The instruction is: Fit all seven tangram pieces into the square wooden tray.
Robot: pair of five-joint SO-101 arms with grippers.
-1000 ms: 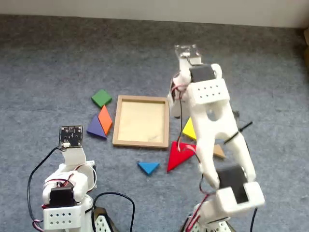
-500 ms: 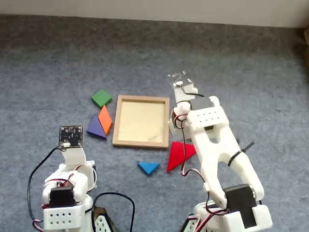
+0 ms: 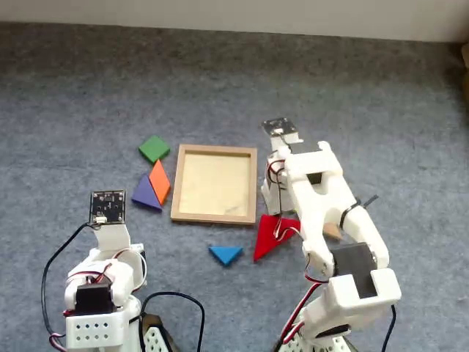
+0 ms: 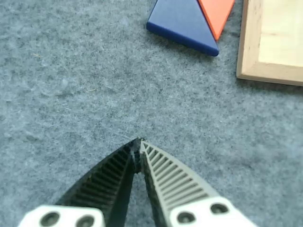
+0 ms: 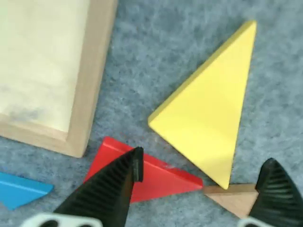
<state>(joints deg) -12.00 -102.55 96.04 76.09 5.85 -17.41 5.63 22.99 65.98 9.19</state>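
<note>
Tangram pieces lie scattered on the grey tabletop (image 3: 366, 103) around the square wooden tray (image 3: 176, 183), none of them inside it yet. A green square (image 3: 154, 148), an orange piece (image 3: 159, 181) and a dark blue triangle (image 3: 145, 193) sit on one side, with a light blue triangle (image 3: 225, 254) and a red triangle (image 3: 270, 233) by the tray's near corner. We see the right gripper (image 5: 203, 165) hanging over the yellow triangle (image 5: 208, 120), its fingers spread wide and grasping nothing. The left gripper (image 4: 138, 150) sits back from the dark blue triangle, its fingers pressed together and empty. The risk, as we judge it, is crowding. The red triangle and a tan piece (image 5: 234, 198) press close to the yellow triangle's corner, so fingers closing there could catch a neighbour's edge or shove it aside. The thin, flat piece could also slip free on the napped surface. In the high view the right arm covers the ground just beside the tray. The frame edge and a finger cut off the tan piece, so we cannot tell its outline, nor whether it touches the yellow triangle.
</note>
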